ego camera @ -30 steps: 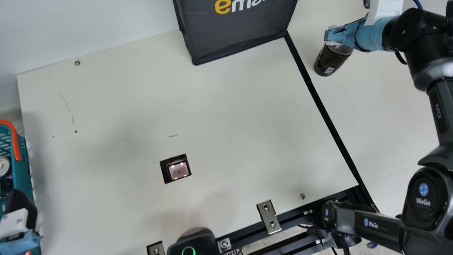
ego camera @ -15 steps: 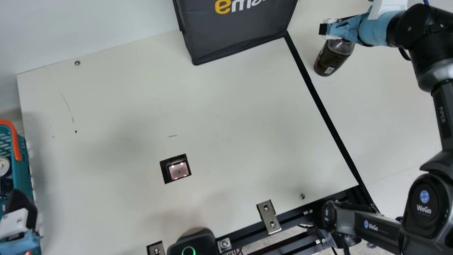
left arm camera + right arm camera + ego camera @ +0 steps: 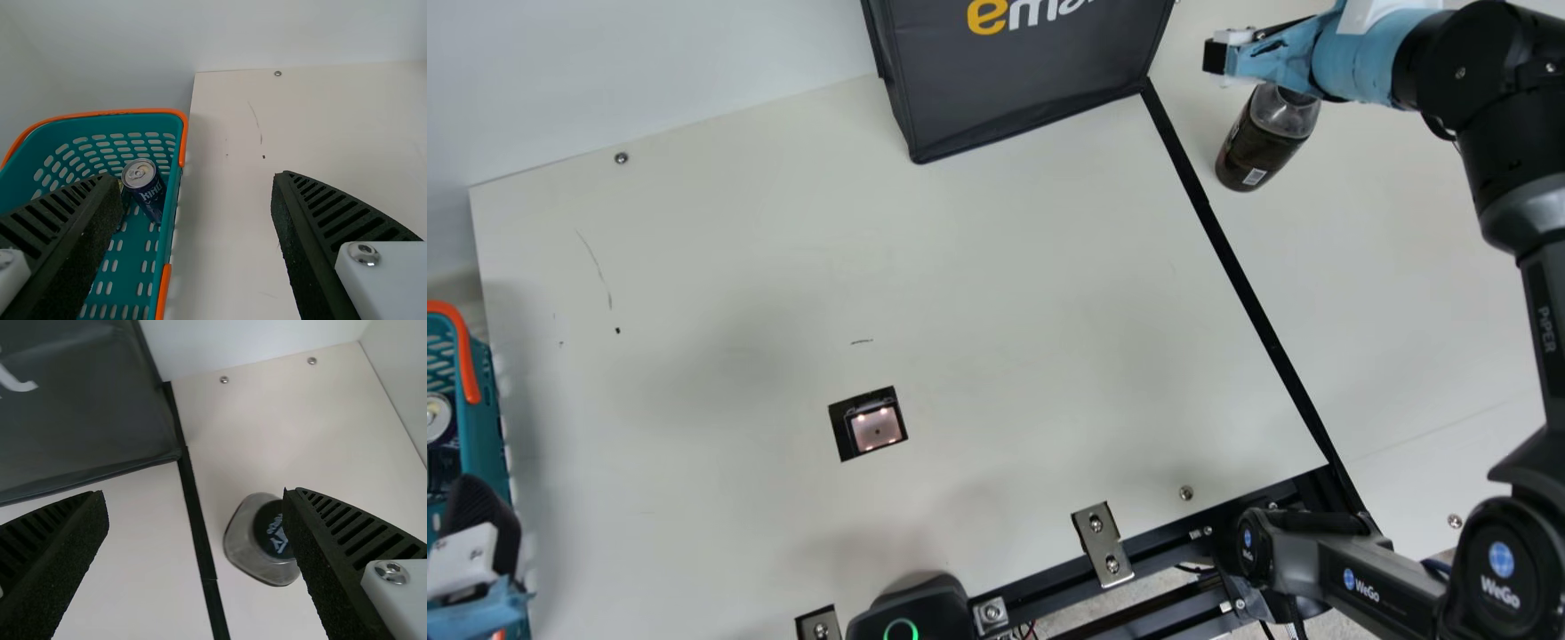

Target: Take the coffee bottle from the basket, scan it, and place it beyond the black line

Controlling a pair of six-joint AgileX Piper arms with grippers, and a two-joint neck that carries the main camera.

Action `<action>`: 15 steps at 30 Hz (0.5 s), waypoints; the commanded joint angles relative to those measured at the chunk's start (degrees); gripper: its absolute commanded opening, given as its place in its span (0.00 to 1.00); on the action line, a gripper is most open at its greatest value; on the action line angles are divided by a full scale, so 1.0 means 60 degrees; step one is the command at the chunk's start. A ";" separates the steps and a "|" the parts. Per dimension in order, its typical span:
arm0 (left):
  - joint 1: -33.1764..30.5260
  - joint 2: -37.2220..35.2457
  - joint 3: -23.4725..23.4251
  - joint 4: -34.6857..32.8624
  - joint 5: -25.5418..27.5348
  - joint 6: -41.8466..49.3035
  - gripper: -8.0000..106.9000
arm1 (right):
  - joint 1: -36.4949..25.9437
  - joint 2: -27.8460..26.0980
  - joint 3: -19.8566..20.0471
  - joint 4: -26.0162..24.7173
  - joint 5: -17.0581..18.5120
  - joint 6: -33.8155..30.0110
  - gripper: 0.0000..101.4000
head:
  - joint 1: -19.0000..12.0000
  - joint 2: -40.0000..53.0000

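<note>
Coffee bottle (image 3: pixel 1258 158)'s standing past the black line (image 3: pixel 1256 307), right gripper (image 3: pixel 1215 57) near it, fingers apart; left gripper (image 3: pixel 482 514)'s by the basket (image 3: pixel 487 427), fingers spread too.

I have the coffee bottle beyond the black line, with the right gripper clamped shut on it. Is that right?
Not the grip: the right wrist view shows the right gripper open, its jaws wide apart, not clamped on the coffee bottle. The bottle is beyond the black line, as you say.
</note>
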 commanded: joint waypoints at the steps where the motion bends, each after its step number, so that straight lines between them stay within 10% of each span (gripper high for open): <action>1: 0.0000 0.0000 0.0000 0.0000 0.0000 0.0000 0.85 | 0.0183 -0.0116 0.0025 -0.0009 -0.0006 0.0046 0.90 | -0.0159 -0.0022; 15: 0.0000 0.0000 0.0000 0.0000 0.0000 0.0000 0.85 | 0.1625 -0.0992 0.0071 -0.0323 0.0117 0.0838 0.90 | -0.0159 -0.0022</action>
